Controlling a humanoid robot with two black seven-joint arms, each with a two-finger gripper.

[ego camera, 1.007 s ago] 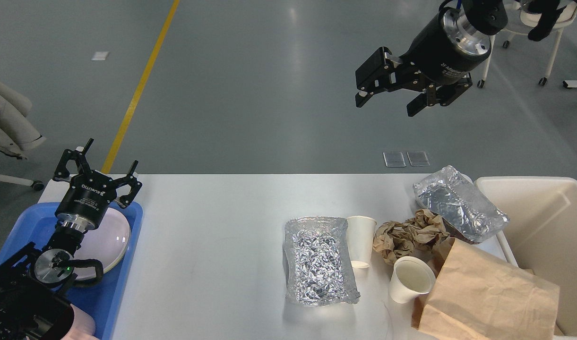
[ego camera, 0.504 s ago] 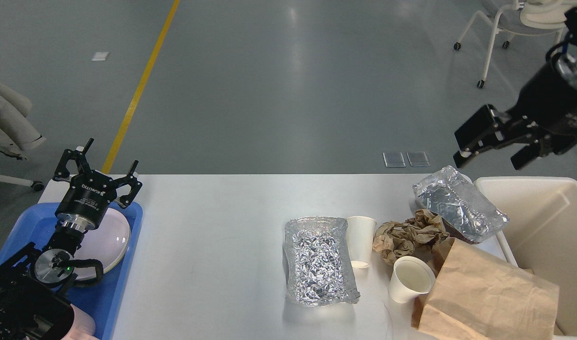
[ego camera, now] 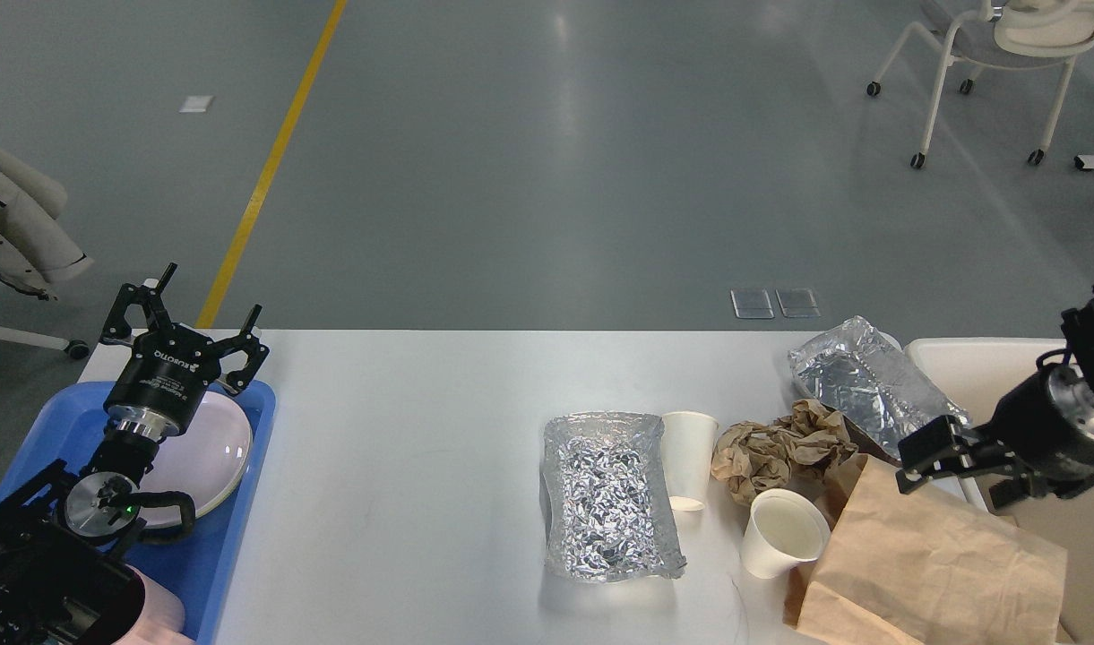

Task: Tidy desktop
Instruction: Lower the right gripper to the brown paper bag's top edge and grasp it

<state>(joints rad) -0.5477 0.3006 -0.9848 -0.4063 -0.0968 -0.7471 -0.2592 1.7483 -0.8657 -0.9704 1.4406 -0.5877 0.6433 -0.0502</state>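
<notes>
The white desktop holds clutter at its right end: a crinkled foil tray, a paper cup on its side, an upright paper cup, crumpled brown paper, a foil pack and a brown paper bag. My right gripper is open and empty, low over the bag's top edge beside the cream bin. My left gripper is open and empty, above the far end of the blue tray.
A white plate lies in the blue tray, partly hidden by my left arm. The bin stands at the table's right end. A wheeled chair stands on the floor at the back right, another seat at the far left.
My right arm has swung from high above the far floor down and to the right, to just over the paper bag and bin edge. The left arm has not moved.
</notes>
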